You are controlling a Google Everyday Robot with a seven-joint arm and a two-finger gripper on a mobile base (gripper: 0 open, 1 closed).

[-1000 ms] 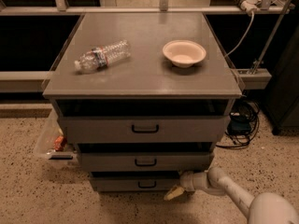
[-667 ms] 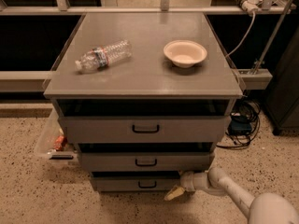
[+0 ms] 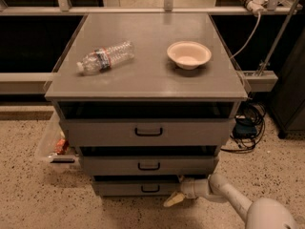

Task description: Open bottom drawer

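Observation:
The bottom drawer is the lowest and narrowest of three grey fronts, with a small black loop handle. It stands slightly pulled out, less than the two above. My gripper sits at the drawer's lower right corner, right of the handle, on a white arm coming from the lower right. A pale yellow fingertip points down-left just below the drawer front.
The top drawer and middle drawer overhang the bottom one. A plastic bottle and a white bowl lie on the cabinet top. A clear bin stands on the floor at left, cables at right.

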